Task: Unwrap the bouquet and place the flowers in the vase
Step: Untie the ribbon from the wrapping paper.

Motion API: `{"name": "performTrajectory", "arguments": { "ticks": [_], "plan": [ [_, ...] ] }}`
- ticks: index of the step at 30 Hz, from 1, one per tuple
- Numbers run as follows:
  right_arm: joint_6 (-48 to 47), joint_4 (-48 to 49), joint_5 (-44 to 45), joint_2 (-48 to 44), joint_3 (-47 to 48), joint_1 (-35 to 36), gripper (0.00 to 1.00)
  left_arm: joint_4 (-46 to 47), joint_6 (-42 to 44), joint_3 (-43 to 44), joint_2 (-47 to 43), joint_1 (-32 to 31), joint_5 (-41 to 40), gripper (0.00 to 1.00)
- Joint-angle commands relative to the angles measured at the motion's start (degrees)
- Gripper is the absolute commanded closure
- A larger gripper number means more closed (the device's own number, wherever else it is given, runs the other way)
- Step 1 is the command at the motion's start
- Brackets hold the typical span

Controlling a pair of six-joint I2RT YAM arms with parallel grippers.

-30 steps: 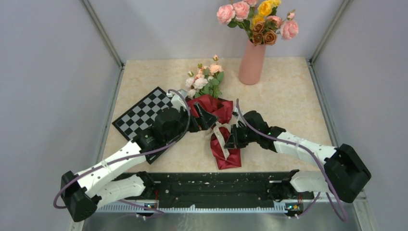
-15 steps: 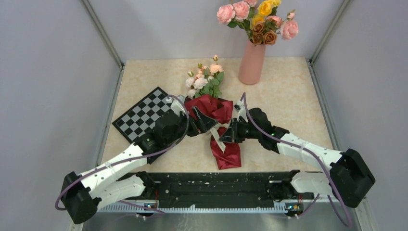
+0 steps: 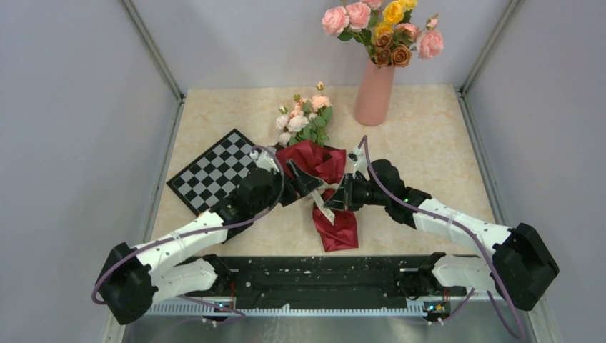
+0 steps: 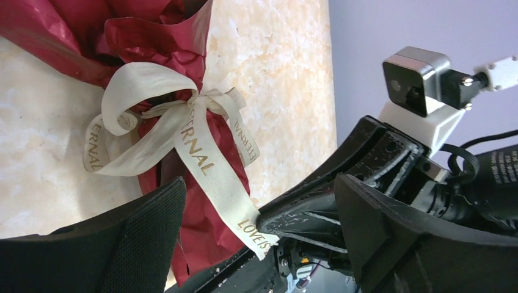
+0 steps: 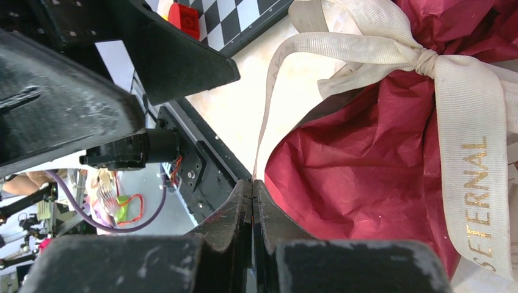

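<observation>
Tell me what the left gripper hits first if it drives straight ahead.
Likely the ribbon tied round the bouquet, between the open jaws of the left gripper. The right gripper, shut on a ribbon tail, sits close by; depth unclear.

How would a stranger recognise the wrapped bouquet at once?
On the beige table, look just right of the chessboard. The bouquet lies flat there; unlike the roses in the pink vase, it has dark red paper and a cream ribbon.

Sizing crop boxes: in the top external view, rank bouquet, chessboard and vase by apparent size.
1. the bouquet: longest by far.
2. chessboard: close to it in area, but partly hidden under the left arm, so 1 and 2 are unsure.
3. the vase: smallest, though it stands farthest back.
</observation>
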Motion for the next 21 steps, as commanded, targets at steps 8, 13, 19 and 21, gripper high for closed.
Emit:
{"name": "performTrajectory", "arguments": {
  "ticks": [8,13,19,21],
  "plan": [
    [-0.60,3.14,-0.87,-0.99,0.46,0.67,1.00,6.08,-3.53,-1.16,5.90,0.26,1.08,0.11],
    [-0.99,3.10,-0.93,-0.61,0.88,0.67,1.00,6.18,-3.33,0.19,9.74,0.26,5.24,0.16],
    [-1.30,3.23,-1.35,-0.11,1.19,0.67,1.00,8.74,-4.19,1.64,14.01,0.26,9.54,0.33],
    [-1.41,3.11,-1.29,-0.13,1.19,0.67,1.00,8.76,-3.90,2.21,14.41,0.26,9.90,0.43]
  ]
}}
